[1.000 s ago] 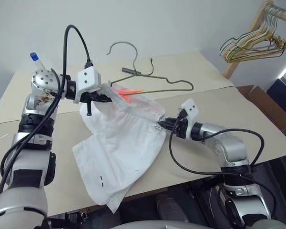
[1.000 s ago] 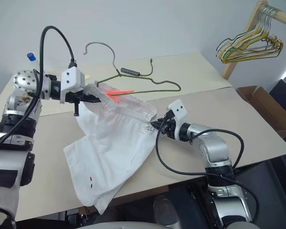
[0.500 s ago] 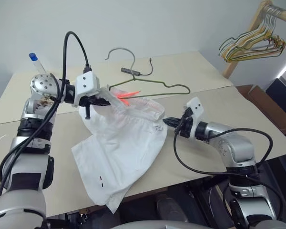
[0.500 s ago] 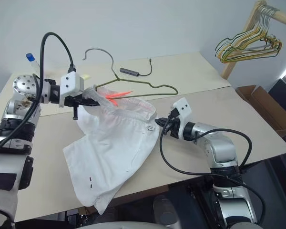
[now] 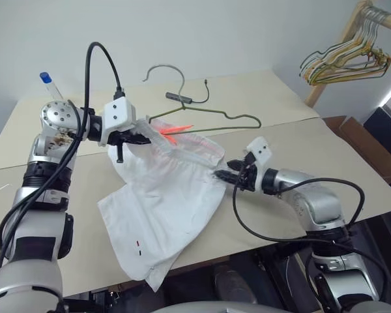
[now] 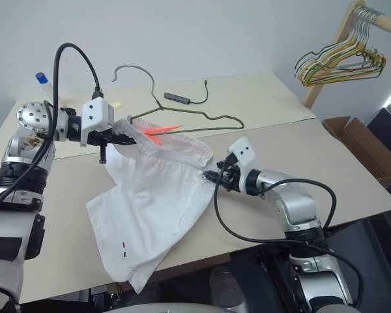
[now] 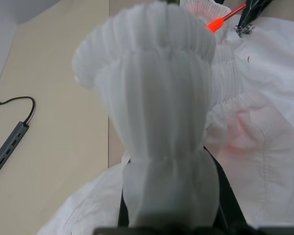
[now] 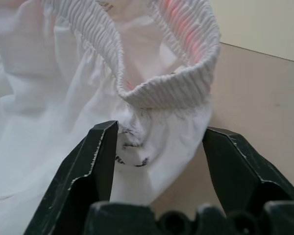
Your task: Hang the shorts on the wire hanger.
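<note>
Nearest us, the shorts (image 5: 166, 208): white cloth spread over the middle of the table (image 5: 352, 176), one leg hanging off the near edge, small dark and red marks by the near hem.

Right gripper (image 5: 223, 175): at the right end of the waistband, low over the table. We see its two black fingers (image 8: 95, 161) spread apart, the gathered waistband corner lying between them and brushing one finger; they are not clamped on the cloth.

Left gripper (image 5: 138, 135): at the left, raised above the table. We see its jaws pinched tight on the elastic waistband, lifting that end so the cloth drapes down from it. A red-orange tag (image 5: 176, 128) sticks out just beside it.

The wire hanger (image 5: 212, 112): thin dark wire, held up off the table, its left end in the waistband, hook pointing to the far left; its near bar runs close along the raised waistband.

Grey adapter (image 5: 176, 96) with black cable: on the table beyond the hanger's neck.

Far right: a wooden rack (image 5: 342, 49) carrying a bunch of hangers (image 5: 342, 60).
</note>
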